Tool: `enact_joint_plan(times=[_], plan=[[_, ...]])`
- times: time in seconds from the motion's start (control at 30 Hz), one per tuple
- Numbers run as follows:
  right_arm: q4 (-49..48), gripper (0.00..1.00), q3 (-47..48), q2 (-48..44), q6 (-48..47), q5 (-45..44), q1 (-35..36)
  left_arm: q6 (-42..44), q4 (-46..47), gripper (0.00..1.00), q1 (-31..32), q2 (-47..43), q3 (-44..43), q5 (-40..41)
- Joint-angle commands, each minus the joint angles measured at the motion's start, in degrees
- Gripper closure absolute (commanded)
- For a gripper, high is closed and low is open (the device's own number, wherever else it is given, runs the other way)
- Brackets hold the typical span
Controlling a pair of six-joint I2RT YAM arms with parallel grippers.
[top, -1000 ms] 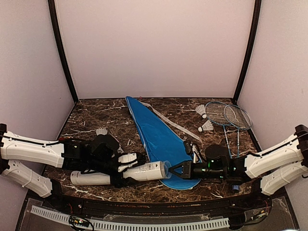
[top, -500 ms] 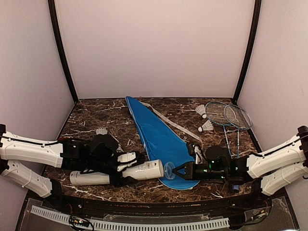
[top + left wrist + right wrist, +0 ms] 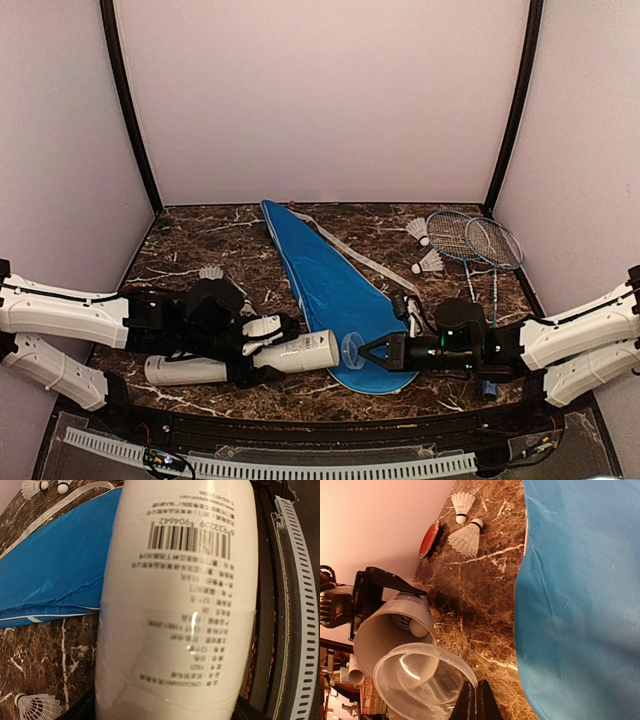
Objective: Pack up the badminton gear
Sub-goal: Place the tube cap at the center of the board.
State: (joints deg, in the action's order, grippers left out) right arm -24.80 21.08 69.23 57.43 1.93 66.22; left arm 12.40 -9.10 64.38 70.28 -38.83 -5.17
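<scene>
- Dark marbled bench (image 3: 200,240), pale walls, black corner posts (image 3: 130,110).
- Top view: the left end effector (image 3: 268,352) is clamped wide round the middle of the long white tube (image 3: 305,353). The tube lies along the near edge with its mouth facing right.
- The right end effector (image 3: 362,351) is pinched fully closed on the rim of a clear cap (image 3: 351,351). The cap sits just off the tube mouth, over the broad end of the blue cover (image 3: 330,285).
- The rackets (image 3: 475,240) lie back right with two shuttlecocks (image 3: 428,263) beside them, and another lies back left. Risk: capping now shuts the loose ones out.
- Left wrist view: the tube (image 3: 180,595) fills the frame, printed label toward the camera, and the jaws barely show at the bottom corners. The wall looks smooth and round, so an axial push from the cap could slide or roll it in the grip.
- Right wrist view: the fingers (image 3: 472,705) hold only a thin edge of the cap (image 3: 420,680). The open tube mouth (image 3: 390,630) is behind it, slightly offset, with one cork visible just inside.
- Risks here: the cap pivots in that edge pinch, goes on cocked, or jams on the cork inside.
- Same view: a red oval object (image 3: 429,539) sits at the bench's far edge by the wall, near two more shuttlecocks. It doesn't look like gear, so a grab there could pick it up by mistake.
</scene>
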Motion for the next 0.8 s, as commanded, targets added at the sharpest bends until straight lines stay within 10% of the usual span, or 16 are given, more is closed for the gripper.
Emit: enact_joint_plan(times=[0.0, 0.77], plan=[[-6.6, 0.98, 0.5, -1.6, -0.9, 2.1, -0.2, 0.4, 0.1, 0.28, -0.1, -1.7, 0.5, -1.9], [-10.3, 0.98, 3.0, 4.2, -1.7, 6.4, -0.2, 0.4, 0.7, 0.28, -0.1, -2.3, 0.8, -2.9]])
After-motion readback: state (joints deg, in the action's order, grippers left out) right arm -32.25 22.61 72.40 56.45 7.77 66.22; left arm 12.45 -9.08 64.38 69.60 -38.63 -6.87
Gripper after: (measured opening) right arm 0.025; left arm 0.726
